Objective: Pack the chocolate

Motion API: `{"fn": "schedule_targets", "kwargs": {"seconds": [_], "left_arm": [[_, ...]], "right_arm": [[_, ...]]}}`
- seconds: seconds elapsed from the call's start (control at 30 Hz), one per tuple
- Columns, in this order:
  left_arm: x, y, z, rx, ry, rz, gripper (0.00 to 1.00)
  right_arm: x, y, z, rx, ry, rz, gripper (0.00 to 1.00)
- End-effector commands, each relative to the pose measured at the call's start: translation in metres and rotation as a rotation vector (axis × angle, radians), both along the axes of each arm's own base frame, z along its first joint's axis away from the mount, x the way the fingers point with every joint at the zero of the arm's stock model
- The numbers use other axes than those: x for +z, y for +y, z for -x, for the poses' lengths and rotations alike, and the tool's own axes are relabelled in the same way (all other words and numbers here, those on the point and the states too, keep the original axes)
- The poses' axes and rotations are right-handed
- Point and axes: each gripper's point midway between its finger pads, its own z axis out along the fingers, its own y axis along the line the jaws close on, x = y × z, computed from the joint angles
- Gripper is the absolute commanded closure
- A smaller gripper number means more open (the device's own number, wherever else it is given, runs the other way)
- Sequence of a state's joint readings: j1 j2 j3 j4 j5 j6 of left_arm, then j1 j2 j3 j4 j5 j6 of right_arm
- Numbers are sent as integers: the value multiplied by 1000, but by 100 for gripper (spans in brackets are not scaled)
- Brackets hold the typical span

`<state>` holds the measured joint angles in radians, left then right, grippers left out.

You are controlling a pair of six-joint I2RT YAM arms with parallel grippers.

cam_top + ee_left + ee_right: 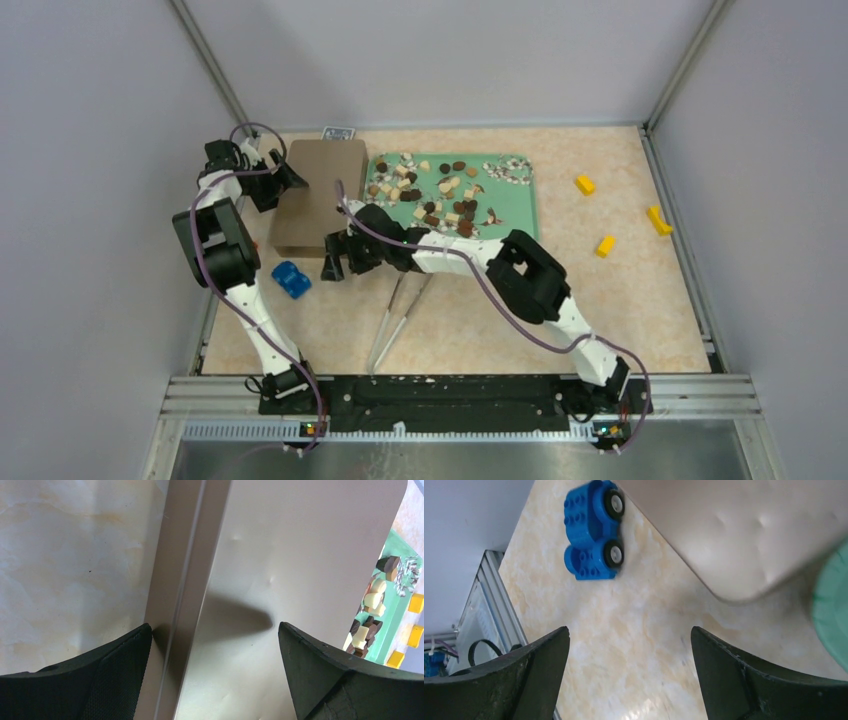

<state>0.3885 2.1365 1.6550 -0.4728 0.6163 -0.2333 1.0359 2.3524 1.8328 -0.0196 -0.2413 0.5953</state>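
Tweezers (pixel 398 318) lie on the surface (pixel 660 300), nearest the bases. Right tool (pixel 629 632) hangs wide open and empty, low beside the toy car (pixel 291 279) and a corner of the box (pixel 315 195). A careless sweep risks shoving either. Left tool (pixel 215 626) is wide open too, straddling the box's left edge. Clamping there could dent or drag it. Chocolate (pixel 448 187) sits loose on the tray (pixel 512 205) beyond, right of the box. The pieces are tiny, so the bare tool likely crushes or scatters them.

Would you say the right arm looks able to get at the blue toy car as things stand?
Probably yes. Its fingers are open and point toward the blue toy car, with only bare table between them; the brown box lies off to one side.
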Motion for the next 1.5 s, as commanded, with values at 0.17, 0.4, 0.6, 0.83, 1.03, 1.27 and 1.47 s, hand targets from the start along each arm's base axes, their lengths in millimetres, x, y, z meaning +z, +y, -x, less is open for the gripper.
{"fn": "schedule_targets", "kwargs": {"seconds": [0.17, 0.4, 0.6, 0.83, 1.03, 1.27, 1.47], "left_arm": [[38, -9, -10, -18, -63, -2, 1], [98, -1, -18, 29, -181, -119, 1], [168, -1, -16, 96, -314, -299, 1], [161, -74, -46, -30, -356, -446, 1], [86, -90, -76, 6, -238, -675, 1], [20, -114, -81, -50, -101, -596, 1], [106, -109, -99, 38, -296, -609, 1]], "right_arm": [[99, -68, 28, 6, -63, -110, 11], [140, -142, 7, -179, -183, -88, 11], [152, -196, -7, -329, -255, -13, 10], [148, -240, -17, -441, -286, 61, 10], [125, -270, -16, -489, -248, 129, 10], [102, -287, -10, -509, -204, 181, 10], [103, -291, -11, -521, -212, 187, 10]]}}
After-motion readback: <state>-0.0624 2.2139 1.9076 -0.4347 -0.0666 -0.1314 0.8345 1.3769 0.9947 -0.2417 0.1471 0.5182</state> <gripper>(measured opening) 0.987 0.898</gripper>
